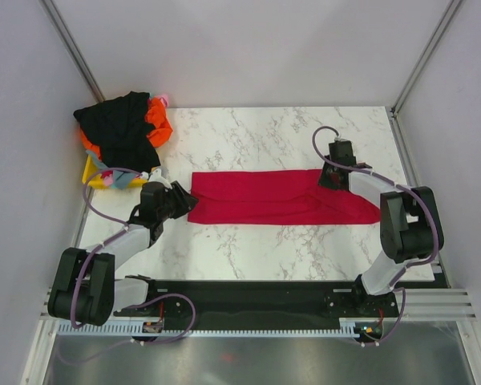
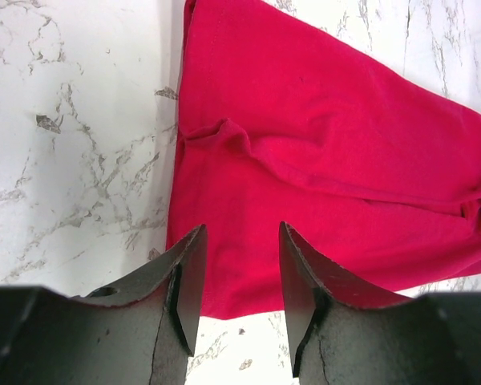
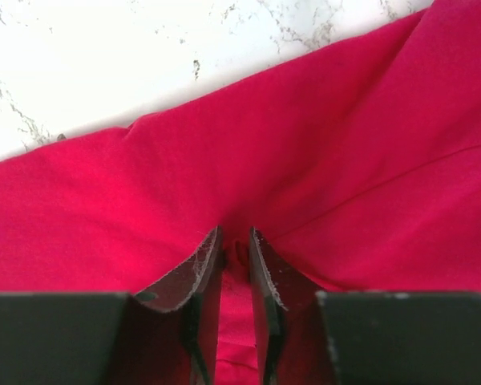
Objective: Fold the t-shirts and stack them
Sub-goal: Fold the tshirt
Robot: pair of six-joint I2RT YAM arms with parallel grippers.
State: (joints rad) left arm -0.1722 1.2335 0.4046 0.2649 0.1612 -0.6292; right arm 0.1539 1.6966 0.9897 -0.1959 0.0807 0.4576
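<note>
Currently the red t-shirt [image 1: 280,198] is lying as a long folded band across the middle of the marble desk [image 1: 256,249]. The left end effector [image 2: 240,241] is hovering over the band's left end with its fingers spread apart, gripping nothing. The right end effector [image 3: 235,239] is sitting on the right end, its 2 fingers nearly closed and seemingly pinching a small pucker of red cloth. A pile of t-shirts [image 1: 120,128], black and orange, is resting over a yellow bin [image 1: 90,171] in the far left corner.
</note>
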